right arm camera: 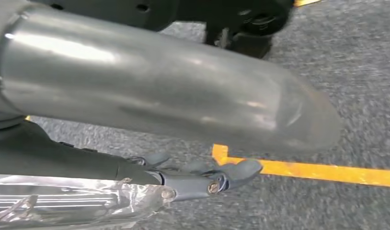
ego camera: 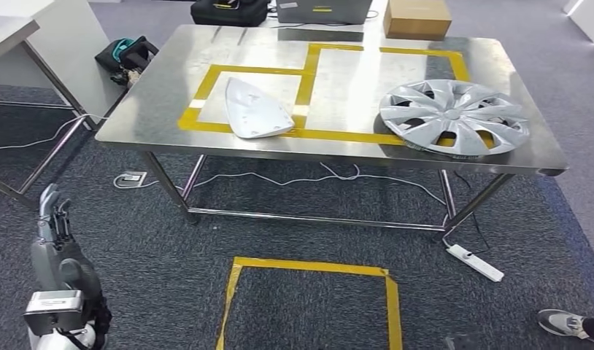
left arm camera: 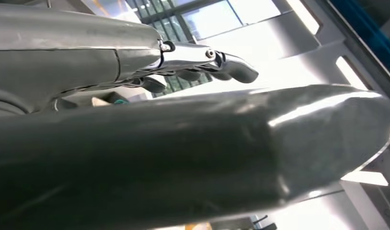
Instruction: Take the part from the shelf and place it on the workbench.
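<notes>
Left hand (ego camera: 52, 211) is seen raised beside the workbench (ego camera: 155, 109), fingers (left arm camera: 231, 67) extended and apart, nothing held. Right hand (right arm camera: 193, 179) is pointed at the carpet, fingers loosely curled around nothing. Two parts are laid on the workbench: a white cover (ego camera: 254, 109) near the front edge, a silver wheel cover (ego camera: 454, 117) at the front right corner.

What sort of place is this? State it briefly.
Probably a workshop or robot test area: a steel workbench marked with yellow tape holds a wheel cover and a white part.
</notes>
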`<state>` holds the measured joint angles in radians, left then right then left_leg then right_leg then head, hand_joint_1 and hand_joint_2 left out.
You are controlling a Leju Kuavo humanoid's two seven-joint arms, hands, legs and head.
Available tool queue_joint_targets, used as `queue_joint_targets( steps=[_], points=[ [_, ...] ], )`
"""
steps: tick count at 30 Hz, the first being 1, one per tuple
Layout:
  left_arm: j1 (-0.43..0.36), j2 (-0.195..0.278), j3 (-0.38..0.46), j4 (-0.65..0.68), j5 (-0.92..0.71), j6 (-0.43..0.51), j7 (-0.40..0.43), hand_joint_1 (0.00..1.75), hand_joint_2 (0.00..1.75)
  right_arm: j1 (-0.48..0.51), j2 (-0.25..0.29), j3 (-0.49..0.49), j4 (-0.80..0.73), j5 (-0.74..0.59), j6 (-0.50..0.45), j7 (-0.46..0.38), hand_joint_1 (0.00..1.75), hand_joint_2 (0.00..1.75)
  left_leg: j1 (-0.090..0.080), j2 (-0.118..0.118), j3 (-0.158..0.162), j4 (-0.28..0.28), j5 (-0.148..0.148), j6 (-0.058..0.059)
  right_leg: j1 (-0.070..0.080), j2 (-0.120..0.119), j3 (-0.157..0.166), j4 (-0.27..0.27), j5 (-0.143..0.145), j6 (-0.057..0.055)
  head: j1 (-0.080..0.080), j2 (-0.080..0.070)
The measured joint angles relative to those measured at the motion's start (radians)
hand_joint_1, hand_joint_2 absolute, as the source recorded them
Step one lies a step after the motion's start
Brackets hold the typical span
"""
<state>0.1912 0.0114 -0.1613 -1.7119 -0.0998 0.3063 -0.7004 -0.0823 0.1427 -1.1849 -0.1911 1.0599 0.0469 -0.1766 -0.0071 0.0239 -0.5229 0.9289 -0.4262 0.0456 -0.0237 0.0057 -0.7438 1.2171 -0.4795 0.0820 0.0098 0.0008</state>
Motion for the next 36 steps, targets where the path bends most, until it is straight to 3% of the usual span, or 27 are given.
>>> queue_joint_targets(
  steps=[1, 2, 5, 7, 9, 11, 13, 15, 16, 17, 18, 20, 22, 24, 26, 27, 29, 31, 32, 33, 36],
  points=[
    [0.001, 0.000, 0.000, 0.006, -0.002, -0.001, 0.000, 0.00, 0.00, 0.001, 0.000, 0.000, 0.000, 0.000, 0.000, 0.000, 0.00, 0.00, 0.001, 0.005, -0.003, 0.001, 0.001, -0.003, 0.000, 0.000, -0.007, 0.038, -0.015, 0.001, 0.000, 0.000],
    [0.001, -0.001, 0.000, 0.012, -0.004, -0.001, 0.000, 0.00, 0.00, 0.002, -0.001, 0.000, 0.000, 0.000, 0.000, -0.001, 0.00, 0.00, 0.002, 0.009, -0.006, 0.004, 0.001, -0.007, -0.001, -0.002, 0.007, 0.032, -0.011, 0.002, 0.000, 0.000],
    [0.001, -0.002, 0.003, 0.034, -0.012, -0.004, 0.000, 0.00, 0.00, 0.000, -0.002, 0.000, 0.000, 0.001, 0.000, -0.002, 0.00, 0.00, 0.007, 0.024, -0.011, 0.021, -0.007, -0.028, -0.005, -0.032, 0.134, -0.154, 0.041, 0.010, 0.001, 0.000],
    [0.000, -0.002, 0.010, 0.047, -0.007, -0.009, 0.000, 0.00, 0.00, -0.004, 0.000, 0.000, 0.001, 0.001, 0.000, -0.002, 0.00, 0.00, 0.003, 0.031, -0.015, 0.036, -0.014, -0.043, -0.005, -0.044, 0.173, -0.213, 0.043, -0.001, -0.002, 0.000],
    [-0.001, -0.004, 0.020, 0.061, 0.002, -0.018, 0.001, 0.00, 0.00, -0.005, 0.001, 0.000, 0.001, 0.002, 0.000, 0.000, 0.00, 0.00, 0.003, 0.039, -0.017, 0.041, -0.015, -0.053, -0.003, -0.031, 0.166, -0.205, 0.040, -0.024, -0.007, 0.000],
    [-0.001, -0.007, 0.028, 0.073, 0.007, -0.024, 0.001, 0.00, 0.00, -0.003, 0.001, 0.000, 0.001, 0.004, 0.000, 0.002, 0.00, 0.00, 0.008, 0.031, -0.024, 0.057, -0.033, -0.064, -0.002, -0.017, 0.157, -0.201, 0.045, -0.040, -0.008, 0.000],
    [-0.002, -0.008, 0.035, 0.084, 0.006, -0.026, 0.002, 0.00, 0.00, -0.003, 0.001, 0.000, 0.001, 0.006, 0.000, 0.003, 0.00, 0.00, 0.011, 0.004, -0.061, 0.144, -0.096, -0.072, -0.002, -0.002, 0.147, -0.202, 0.053, -0.054, -0.009, 0.000],
    [-0.003, -0.009, 0.042, 0.101, 0.000, -0.027, 0.007, 0.00, 0.00, -0.004, 0.001, 0.000, 0.001, 0.007, 0.000, 0.005, 0.00, 0.00, 0.011, -0.010, -0.122, 0.282, -0.167, -0.073, 0.001, 0.015, 0.135, -0.202, 0.060, -0.061, -0.009, 0.000],
    [-0.003, -0.009, 0.046, 0.112, -0.003, -0.029, 0.011, 0.00, 0.00, -0.003, 0.001, 0.000, 0.001, 0.008, 0.000, 0.007, 0.00, 0.00, 0.010, -0.011, -0.142, 0.327, -0.181, -0.070, 0.003, 0.024, 0.129, -0.202, 0.064, -0.063, -0.009, 0.000],
    [-0.003, -0.009, 0.050, 0.121, -0.005, -0.032, 0.015, 0.00, 0.00, -0.002, 0.001, 0.000, 0.001, 0.008, 0.000, 0.008, 0.00, 0.00, 0.010, -0.013, -0.146, 0.337, -0.176, -0.066, 0.005, 0.035, 0.123, -0.202, 0.068, -0.063, -0.009, 0.000],
    [-0.004, -0.010, 0.053, 0.130, -0.006, -0.035, 0.018, 0.00, 0.00, -0.001, 0.001, 0.000, 0.001, 0.009, 0.000, 0.009, 0.00, 0.00, 0.009, -0.017, -0.129, 0.308, -0.153, -0.060, 0.006, 0.045, 0.119, -0.201, 0.072, -0.062, -0.009, 0.000],
    [-0.009, -0.011, 0.058, 0.144, -0.007, -0.042, 0.022, 0.00, 0.00, -0.001, 0.001, 0.000, 0.001, 0.009, 0.000, 0.009, 0.00, 0.00, 0.007, -0.045, -0.058, 0.175, -0.091, -0.044, 0.009, 0.065, 0.111, -0.201, 0.081, -0.058, -0.009, 0.000],
    [-0.017, -0.013, 0.067, 0.161, -0.007, -0.046, 0.026, 0.00, 0.00, -0.002, 0.001, 0.001, 0.001, 0.010, 0.000, 0.009, 0.00, 0.00, 0.006, -0.072, -0.007, 0.075, -0.062, -0.039, 0.011, 0.082, 0.104, -0.200, 0.089, -0.050, -0.008, 0.000],
    [-0.021, -0.017, 0.077, 0.181, -0.007, -0.047, 0.030, 0.00, 0.00, -0.001, 0.000, 0.001, 0.001, 0.011, 0.000, 0.008, 0.00, 0.00, 0.003, -0.071, 0.000, 0.054, -0.057, -0.040, 0.009, 0.097, 0.099, -0.205, 0.098, -0.038, -0.008, 0.000],
    [-0.026, -0.021, 0.084, 0.200, -0.008, -0.047, 0.036, 0.00, 0.00, 0.004, -0.004, 0.001, 0.001, 0.012, 0.000, 0.008, 0.00, 0.00, 0.003, -0.056, -0.001, 0.048, -0.045, -0.033, 0.009, 0.087, 0.089, -0.204, 0.099, -0.026, -0.007, 0.000],
    [-0.030, -0.023, 0.088, 0.211, -0.011, -0.047, 0.040, 0.00, 0.00, 0.005, -0.005, 0.001, 0.001, 0.012, 0.000, 0.008, 0.00, 0.00, 0.005, -0.047, -0.001, 0.045, -0.039, -0.029, 0.010, 0.069, 0.078, -0.185, 0.082, -0.022, -0.004, 0.000],
    [-0.034, -0.027, 0.096, 0.239, -0.018, -0.045, 0.050, 0.00, 0.00, 0.004, -0.007, 0.002, 0.001, 0.013, 0.000, 0.009, 0.00, 0.00, 0.005, -0.028, -0.006, 0.043, -0.034, -0.022, 0.013, 0.023, 0.033, -0.080, 0.013, -0.016, 0.003, 0.000],
    [-0.035, -0.028, 0.104, 0.270, -0.025, -0.043, 0.062, 0.00, 0.00, 0.002, -0.008, 0.003, 0.001, 0.014, 0.000, 0.009, 0.00, 0.00, 0.003, -0.005, -0.010, 0.043, -0.032, -0.018, 0.013, 0.005, -0.013, 0.048, -0.049, -0.012, 0.004, 0.000],
    [-0.037, -0.028, 0.108, 0.286, -0.030, -0.043, 0.074, 0.00, 0.00, 0.002, -0.009, 0.003, 0.001, 0.015, 0.000, 0.010, 0.00, 0.00, 0.002, 0.007, -0.012, 0.043, -0.031, -0.018, 0.013, 0.002, -0.013, 0.071, -0.055, -0.012, 0.004, 0.000],
    [-0.042, -0.028, 0.110, 0.305, -0.035, -0.043, 0.088, 0.00, 0.00, 0.004, -0.010, 0.003, 0.001, 0.016, 0.000, 0.011, 0.00, 0.00, 0.002, 0.017, -0.012, 0.044, -0.031, -0.018, 0.013, -0.002, 0.009, 0.050, -0.041, -0.012, 0.004, 0.000],
    [-0.084, -0.031, 0.135, 0.426, -0.012, -0.051, 0.113, 0.00, 0.00, 0.001, -0.012, 0.004, 0.001, 0.024, 0.000, 0.016, 0.00, 0.00, -0.002, 0.044, -0.009, 0.047, -0.034, -0.026, 0.016, -0.045, 0.138, -0.149, 0.023, -0.020, 0.005, 0.000]
  ],
)
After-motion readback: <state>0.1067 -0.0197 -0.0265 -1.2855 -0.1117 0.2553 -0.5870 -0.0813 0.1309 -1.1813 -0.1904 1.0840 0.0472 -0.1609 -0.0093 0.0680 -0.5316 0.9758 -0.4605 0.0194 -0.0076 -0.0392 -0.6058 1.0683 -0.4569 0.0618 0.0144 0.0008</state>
